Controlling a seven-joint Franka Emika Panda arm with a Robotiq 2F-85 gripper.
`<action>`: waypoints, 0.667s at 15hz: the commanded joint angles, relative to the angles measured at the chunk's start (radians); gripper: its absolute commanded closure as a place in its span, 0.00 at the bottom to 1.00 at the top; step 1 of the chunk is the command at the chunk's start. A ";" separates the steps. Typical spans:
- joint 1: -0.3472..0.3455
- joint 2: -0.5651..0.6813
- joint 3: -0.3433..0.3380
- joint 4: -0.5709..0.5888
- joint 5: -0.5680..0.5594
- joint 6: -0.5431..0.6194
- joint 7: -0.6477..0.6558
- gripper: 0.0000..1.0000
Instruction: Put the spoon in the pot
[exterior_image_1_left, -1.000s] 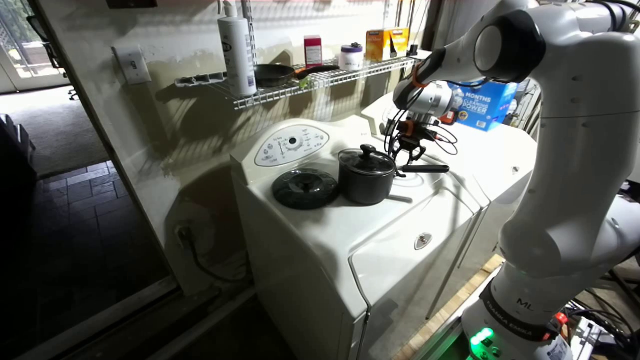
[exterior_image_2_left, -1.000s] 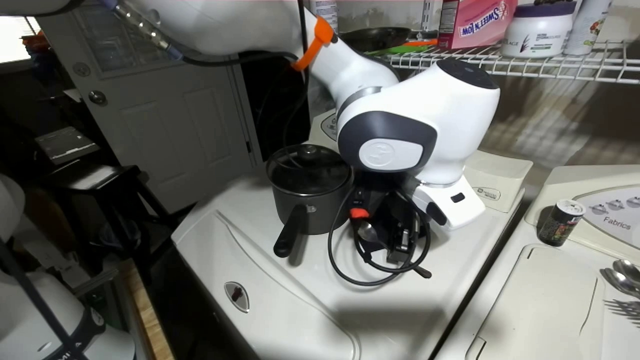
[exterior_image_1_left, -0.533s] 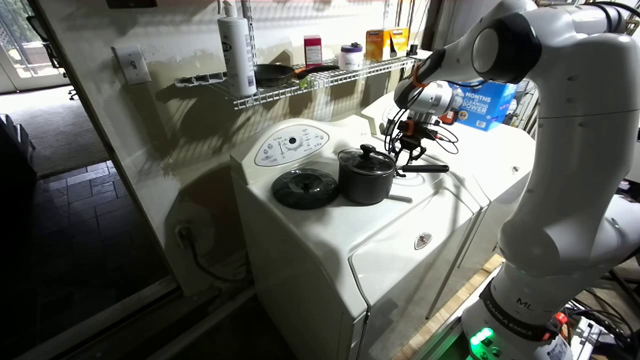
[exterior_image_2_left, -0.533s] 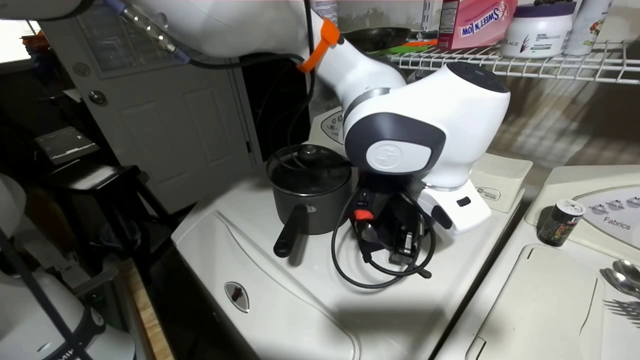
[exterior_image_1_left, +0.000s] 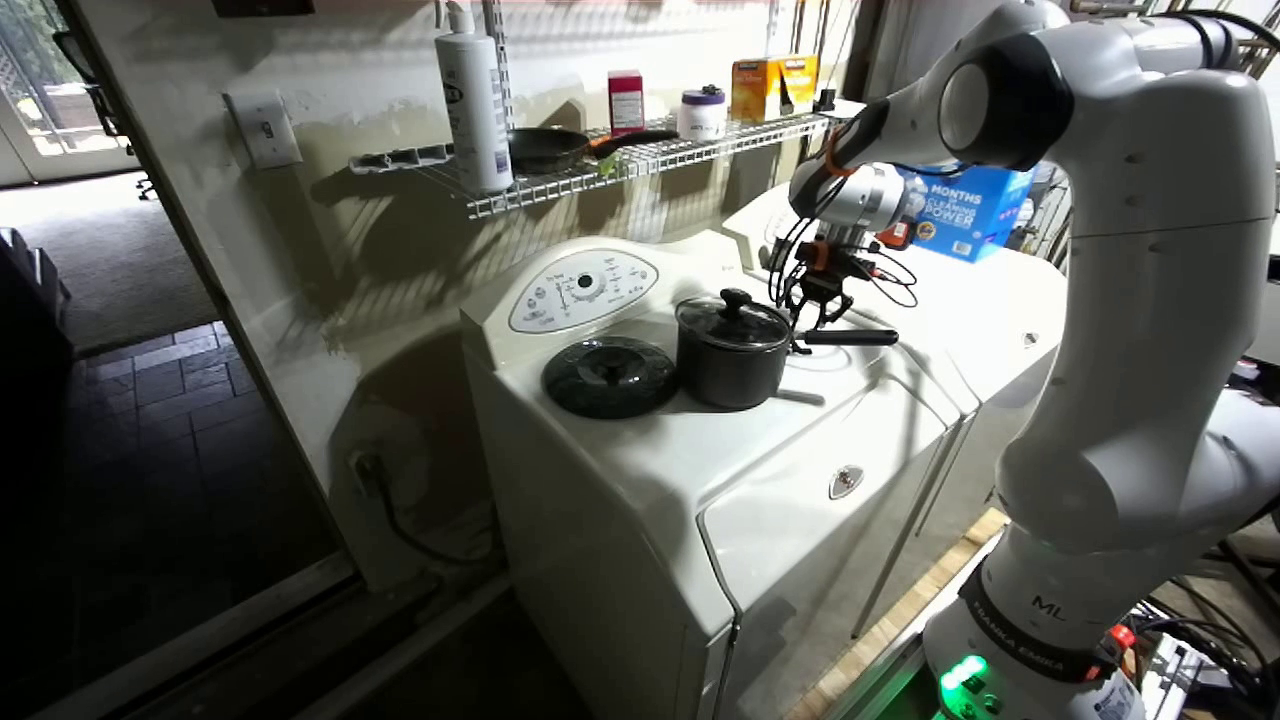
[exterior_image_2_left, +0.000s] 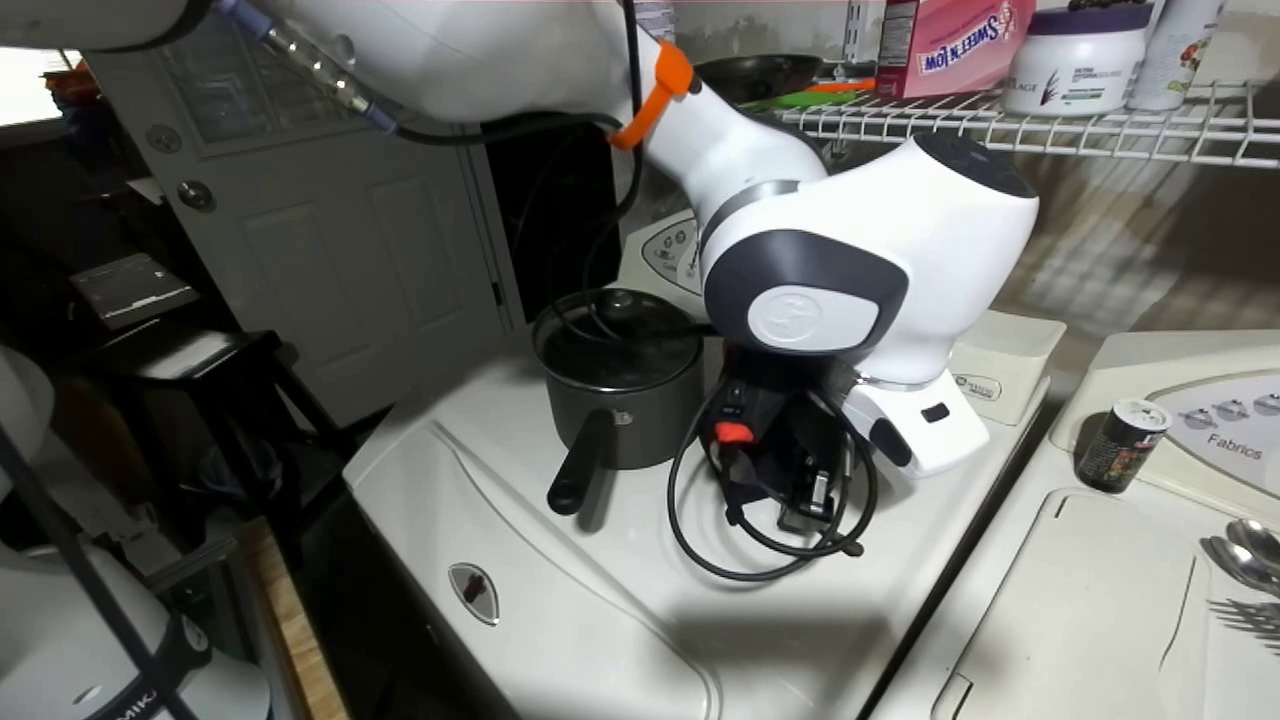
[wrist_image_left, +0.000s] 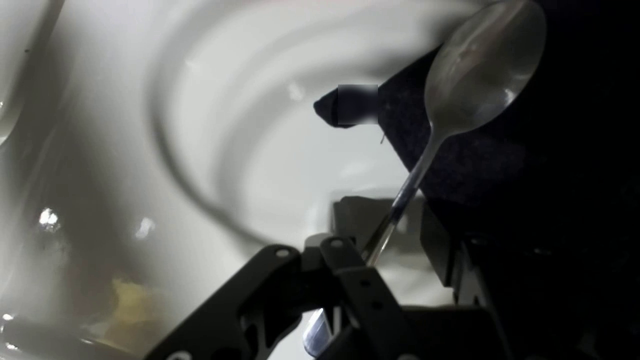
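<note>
Spoon (wrist_image_left: 482, 75) is slanting across the wrist view, its handle passing between the parted jaws of the gripper (wrist_image_left: 392, 232), gap showing beside it. In an exterior view, the lidded pot (exterior_image_1_left: 730, 372) is standing near the gripper. In an exterior view, cables (exterior_image_2_left: 745, 577) are looping past the gripper, spoon sitting outside the pot

White arm (exterior_image_1_left: 1150, 340) bent at the elbow (exterior_image_1_left: 1010, 100), forearm (exterior_image_1_left: 915, 118) sloping down, pincer (wrist_image_left: 392, 230) pointing downward, parted
</note>
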 joint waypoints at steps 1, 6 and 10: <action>-0.011 0.038 0.008 0.058 0.015 -0.059 0.022 0.58; -0.008 0.059 0.007 0.091 0.014 -0.097 0.053 0.66; -0.008 0.071 0.007 0.110 0.015 -0.113 0.075 0.76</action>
